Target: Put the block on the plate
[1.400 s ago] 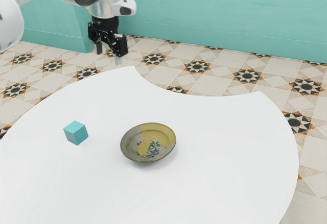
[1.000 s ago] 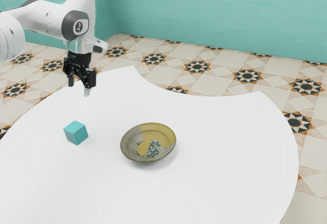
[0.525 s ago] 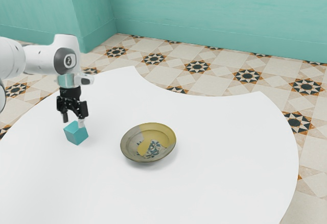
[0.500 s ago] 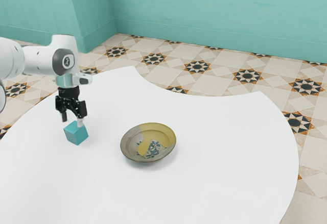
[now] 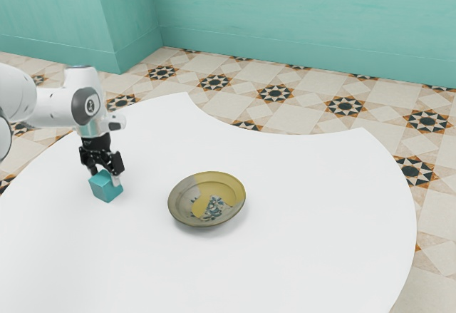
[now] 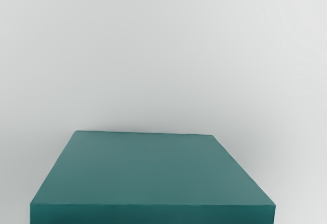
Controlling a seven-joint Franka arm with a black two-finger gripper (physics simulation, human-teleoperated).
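The gripper (image 5: 105, 177) is down at the teal block (image 5: 107, 190), fingers spread wide. A patterned plate (image 5: 207, 200) sits apart on the white table (image 5: 285, 234).

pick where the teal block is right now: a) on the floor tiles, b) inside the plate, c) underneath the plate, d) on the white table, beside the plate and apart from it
d, since the teal block sits on the white table, with a bare gap between it and the plate.
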